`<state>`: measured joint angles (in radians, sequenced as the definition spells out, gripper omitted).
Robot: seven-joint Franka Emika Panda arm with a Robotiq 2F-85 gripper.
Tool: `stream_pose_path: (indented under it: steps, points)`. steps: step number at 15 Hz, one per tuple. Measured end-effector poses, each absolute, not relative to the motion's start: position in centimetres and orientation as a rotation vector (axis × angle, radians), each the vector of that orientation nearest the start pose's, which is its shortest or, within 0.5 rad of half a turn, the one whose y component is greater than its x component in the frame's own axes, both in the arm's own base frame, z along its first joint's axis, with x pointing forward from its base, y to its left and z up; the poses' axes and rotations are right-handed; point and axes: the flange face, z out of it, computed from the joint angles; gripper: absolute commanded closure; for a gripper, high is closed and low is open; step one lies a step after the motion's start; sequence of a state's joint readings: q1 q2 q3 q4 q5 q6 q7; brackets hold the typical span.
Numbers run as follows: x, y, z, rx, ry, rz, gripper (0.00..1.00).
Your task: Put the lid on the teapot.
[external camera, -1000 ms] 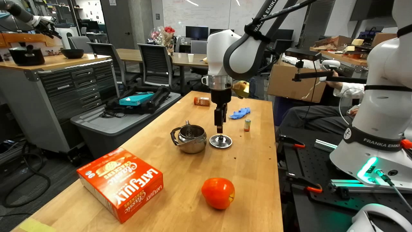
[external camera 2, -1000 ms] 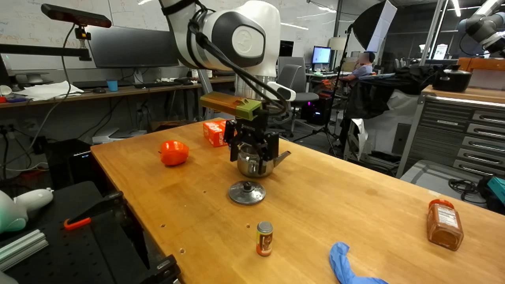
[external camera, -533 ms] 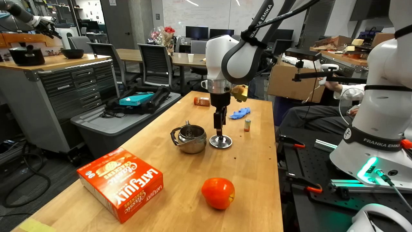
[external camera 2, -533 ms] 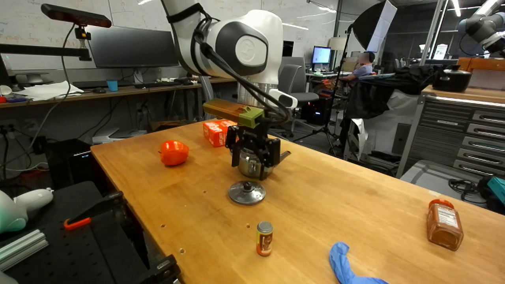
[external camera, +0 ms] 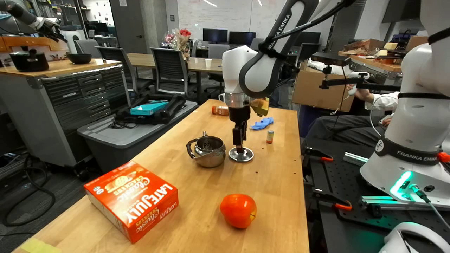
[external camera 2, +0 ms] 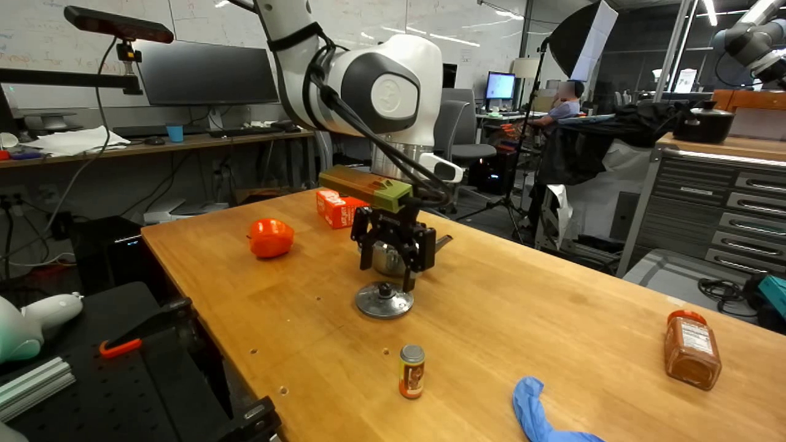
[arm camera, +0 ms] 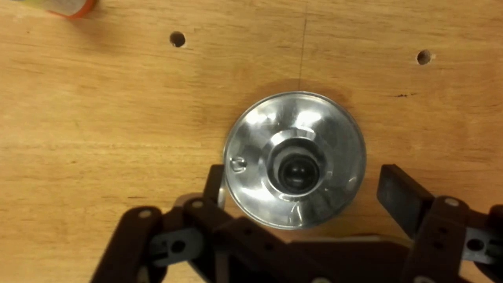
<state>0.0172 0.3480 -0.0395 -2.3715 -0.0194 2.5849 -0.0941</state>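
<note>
End effector [external camera 2: 387,279] has been lowered closer to lid [arm camera: 294,160], spread wide, nothing held; lid is seen flat on desk [external camera: 274,196], just beside uncovered teapot [external camera: 210,157]. Grasp is judged nearly set up; covering not yet begun.

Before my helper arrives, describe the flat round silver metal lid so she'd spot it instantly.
Find the pale wooden table below the white robot arm, then the squat silver metal teapot on it. Beside that, under the black gripper, lies the lid. Unlike the deep, open-topped teapot, it is a shiny flat disc with a black centre knob.
</note>
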Motion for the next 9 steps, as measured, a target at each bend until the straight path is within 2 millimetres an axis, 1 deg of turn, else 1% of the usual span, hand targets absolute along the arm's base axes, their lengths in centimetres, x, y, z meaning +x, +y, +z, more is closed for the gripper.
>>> stream_pose_path:
  steps: [1, 2, 3, 5, 9]
  points:
    - [49.1, -1.2, 16.6, -3.146, -0.142, 0.217, 0.13]
    - [49.2, -1.2, 16.4, -3.146, -0.142, 0.22, 0.25]
    - [49.2, -1.2, 16.3, -3.145, -0.142, 0.224, 0.39]
    - [49.3, -1.2, 16.0, -3.145, -0.142, 0.23, 0.57]
    - [49.4, -1.2, 15.6, -3.145, -0.141, 0.238, 0.85]
